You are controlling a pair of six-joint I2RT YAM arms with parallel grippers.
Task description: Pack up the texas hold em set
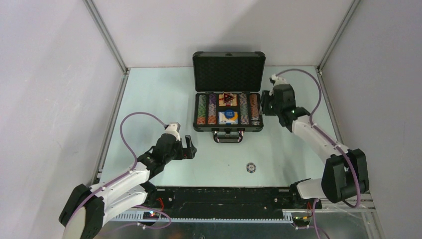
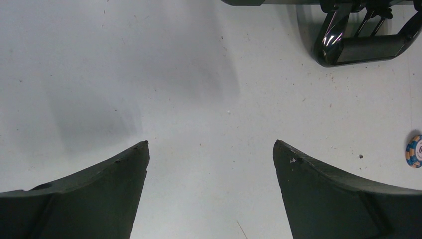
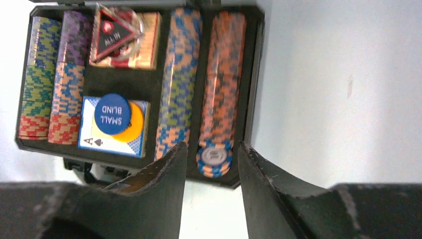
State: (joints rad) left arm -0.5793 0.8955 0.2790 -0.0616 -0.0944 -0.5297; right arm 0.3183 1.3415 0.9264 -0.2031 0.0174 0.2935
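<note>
Chip stowing in hand, with right claw [image 3: 212,145] parted over end chip [image 3: 214,158] in briefcase [image 3: 255,84]. Next: pinch stray chip [image 1: 251,168] with spread left claw [image 2: 211,142].

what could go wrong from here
1. The end chip of the rightmost row sits at the wall of the case, between the fingers of the open right tool; backing out carelessly could knock it out.
2. A loose chip lies on the table; shutting the lid now would leave it behind.
3. The open left tool hovers well to the left of that chip, so a straight descent would likely miss it.
</note>
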